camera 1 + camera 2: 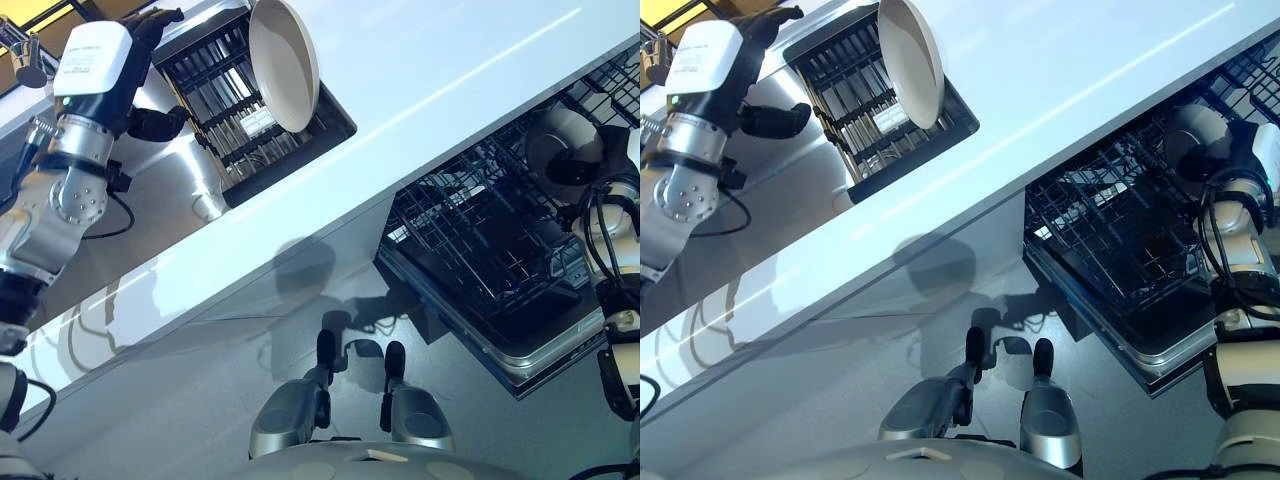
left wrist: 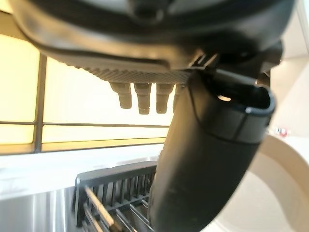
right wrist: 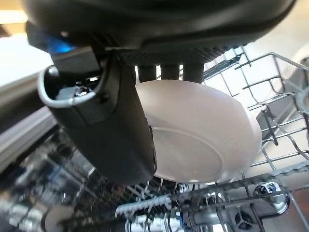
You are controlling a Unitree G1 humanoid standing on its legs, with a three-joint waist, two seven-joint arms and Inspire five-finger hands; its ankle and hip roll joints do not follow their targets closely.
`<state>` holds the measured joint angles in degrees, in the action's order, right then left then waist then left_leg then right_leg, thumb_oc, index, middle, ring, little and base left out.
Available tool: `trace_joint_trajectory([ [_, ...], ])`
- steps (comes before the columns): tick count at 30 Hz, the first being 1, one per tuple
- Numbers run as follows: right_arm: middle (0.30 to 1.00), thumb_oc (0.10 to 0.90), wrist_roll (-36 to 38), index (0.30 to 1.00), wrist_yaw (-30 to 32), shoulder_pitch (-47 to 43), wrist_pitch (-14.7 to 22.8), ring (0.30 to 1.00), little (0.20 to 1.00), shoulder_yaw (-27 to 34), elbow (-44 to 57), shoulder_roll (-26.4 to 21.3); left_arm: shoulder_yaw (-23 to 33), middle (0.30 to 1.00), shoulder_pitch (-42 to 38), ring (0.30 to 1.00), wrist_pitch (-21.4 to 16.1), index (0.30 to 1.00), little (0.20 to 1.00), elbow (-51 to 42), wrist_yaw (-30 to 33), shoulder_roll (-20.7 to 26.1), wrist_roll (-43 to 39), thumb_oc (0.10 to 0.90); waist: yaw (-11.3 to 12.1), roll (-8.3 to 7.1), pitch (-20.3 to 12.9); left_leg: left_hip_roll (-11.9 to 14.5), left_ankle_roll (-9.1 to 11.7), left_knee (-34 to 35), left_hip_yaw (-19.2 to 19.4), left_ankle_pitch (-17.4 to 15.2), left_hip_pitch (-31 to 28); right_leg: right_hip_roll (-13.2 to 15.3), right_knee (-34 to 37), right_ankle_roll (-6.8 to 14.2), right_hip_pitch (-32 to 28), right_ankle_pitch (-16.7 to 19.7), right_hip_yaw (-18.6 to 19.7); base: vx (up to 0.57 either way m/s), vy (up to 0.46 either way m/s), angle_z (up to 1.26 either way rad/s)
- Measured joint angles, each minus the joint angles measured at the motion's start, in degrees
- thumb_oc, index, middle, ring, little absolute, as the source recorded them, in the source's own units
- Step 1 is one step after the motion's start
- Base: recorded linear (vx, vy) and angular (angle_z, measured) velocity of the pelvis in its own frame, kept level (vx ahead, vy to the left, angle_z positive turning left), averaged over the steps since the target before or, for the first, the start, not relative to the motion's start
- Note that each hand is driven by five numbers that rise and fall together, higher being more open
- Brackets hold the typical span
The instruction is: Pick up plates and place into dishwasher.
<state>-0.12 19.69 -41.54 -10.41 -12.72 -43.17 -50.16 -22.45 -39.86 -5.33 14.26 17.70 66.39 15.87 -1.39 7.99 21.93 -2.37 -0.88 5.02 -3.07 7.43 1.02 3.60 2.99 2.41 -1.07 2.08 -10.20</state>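
A cream plate (image 1: pixel 285 65) stands on edge in the black dish rack (image 1: pixel 215 100) set in the sink. My left hand (image 1: pixel 150 32) hovers open just left of the rack, its thumb (image 2: pixel 207 159) stretched toward the plate's rim (image 2: pixel 275 193) without touching it. At the far right, a second white plate (image 3: pixel 203 140) sits upright among the wires of the open dishwasher's rack (image 1: pixel 470 240). My right hand (image 3: pixel 111 125) is shut on that plate, with the thumb across its face and the fingers behind its rim.
A long white countertop (image 1: pixel 450 70) runs diagonally between the sink (image 1: pixel 170 210) and the dishwasher. The dishwasher door (image 1: pixel 520 355) lies folded down over the grey floor. A tap (image 1: pixel 25 55) stands at the far left corner.
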Motion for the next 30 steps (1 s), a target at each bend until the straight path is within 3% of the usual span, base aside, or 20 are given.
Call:
trace_joint_trajectory([
  [1, 0.434, 0.256, -0.88, 0.434, -0.88, -0.83, -0.62, 0.434, 0.356, -0.63, -0.50, -0.01, -1.54, 0.900, -1.24, 0.900, 0.28, 0.900, 0.900, 0.06, -0.24, 0.64, 0.39, 0.800, -0.03, 0.00, 0.00, -0.01, 0.00, 0.00, 0.28, 0.00, -0.08, 0.01, 0.00, 0.00, 0.02, 0.00, 0.13, 0.05, 0.076, -0.07],
  [2, 0.900, 0.800, -1.52, 0.900, -1.98, -1.64, -1.48, 0.900, 0.900, -1.66, -1.21, -0.12, -3.28, 0.900, -2.52, 0.900, 0.56, 0.900, 0.900, 0.05, -0.55, 1.23, 1.19, 0.800, -0.15, 0.01, 0.00, 0.01, 0.00, 0.00, 0.35, 0.00, -0.18, 0.00, -0.14, -0.01, 0.04, 0.00, 0.17, 0.04, 0.066, -0.08],
  [6, 0.900, 0.800, -3.28, 0.900, -5.62, -3.45, -3.21, 0.900, 0.900, -5.89, -1.68, -0.40, -11.13, 0.900, -8.72, 0.900, 2.08, 0.900, 0.900, 0.10, -2.45, 3.16, 3.45, 0.800, -0.11, -0.01, 0.02, 0.14, 0.00, 0.00, 1.75, -0.03, -0.33, -0.12, -1.30, -0.02, 1.02, -0.01, 1.28, 0.04, 0.053, -0.15],
  [11, 0.900, 0.800, -3.25, 0.900, -7.50, -3.79, -3.14, 0.900, 0.900, -6.85, -1.52, -0.10, -12.93, 0.900, -10.45, 0.900, 2.42, 0.900, 0.900, -0.02, -3.08, 3.14, 4.51, 0.800, -0.38, -0.01, 0.02, 0.06, 0.00, 0.01, 2.12, -0.03, -0.47, -0.04, -1.54, -0.02, 1.20, 0.00, 1.77, 0.01, 0.018, -0.08],
  [12, 0.900, 0.800, -3.21, 0.900, -9.50, -2.67, -4.32, 0.900, 0.900, -8.63, -2.61, 2.01, -15.69, 0.900, -13.89, 0.900, 2.54, 0.900, 0.900, -0.07, -3.44, 3.14, 5.32, 0.800, -0.86, 0.32, 0.39, 0.09, -0.17, 0.01, 2.87, 0.09, -0.55, 0.04, -2.40, -0.05, 1.80, 0.02, 1.96, 0.04, 0.136, -0.14],
  [15, 0.900, 0.800, -3.07, 0.900, -8.67, -0.60, -4.60, 0.900, 0.900, -8.12, -1.06, 2.26, -17.98, 0.900, -16.75, 0.900, 4.28, 0.900, 0.900, -0.09, -4.52, 3.41, 6.38, 0.800, -2.13, 0.31, 1.00, -0.11, -0.62, -0.32, 3.20, -0.16, -0.89, -0.12, -3.00, -0.02, 2.12, 0.02, 3.92, 0.06, 0.203, -0.19],
  [17, 0.900, 0.800, -3.06, 0.900, -9.15, 2.51, -1.69, 0.900, 0.900, -7.90, 4.68, 2.18, -18.94, 0.900, -18.58, 0.900, 6.53, 0.900, 0.900, -0.08, -6.67, 4.01, 6.79, 0.800, -1.78, 0.14, 1.24, 0.11, -0.91, -0.29, 5.60, -0.69, -1.35, -0.23, -3.80, -0.04, 2.91, 0.04, 5.05, 0.04, 0.123, -0.52],
  [19, 0.900, 0.800, -3.09, 0.900, -9.39, 5.34, 0.28, 0.900, 0.900, -6.56, 9.89, 2.39, -18.96, 0.900, -19.22, 0.900, 7.86, 0.900, 0.900, 0.05, -7.78, 4.03, 6.93, 0.800, -3.18, 0.18, 1.29, 0.01, -1.16, -0.23, 6.02, -1.07, -2.03, -0.16, -3.93, -0.04, 2.66, 0.06, 5.29, 0.03, 0.108, -0.28],
  [30, 0.900, 0.800, -2.99, 0.900, -15.08, 23.64, 6.95, 0.900, 0.900, 0.71, 26.59, 6.52, -17.74, 0.900, -19.86, 0.900, 8.70, 0.900, 0.900, 0.61, -7.97, 4.65, 11.44, 0.800, -6.70, 0.14, 1.30, -0.50, -1.84, 0.03, 9.67, -3.23, -5.22, 0.00, -3.99, 0.10, 1.66, 0.14, 7.56, 0.01, 0.107, -0.23],
])
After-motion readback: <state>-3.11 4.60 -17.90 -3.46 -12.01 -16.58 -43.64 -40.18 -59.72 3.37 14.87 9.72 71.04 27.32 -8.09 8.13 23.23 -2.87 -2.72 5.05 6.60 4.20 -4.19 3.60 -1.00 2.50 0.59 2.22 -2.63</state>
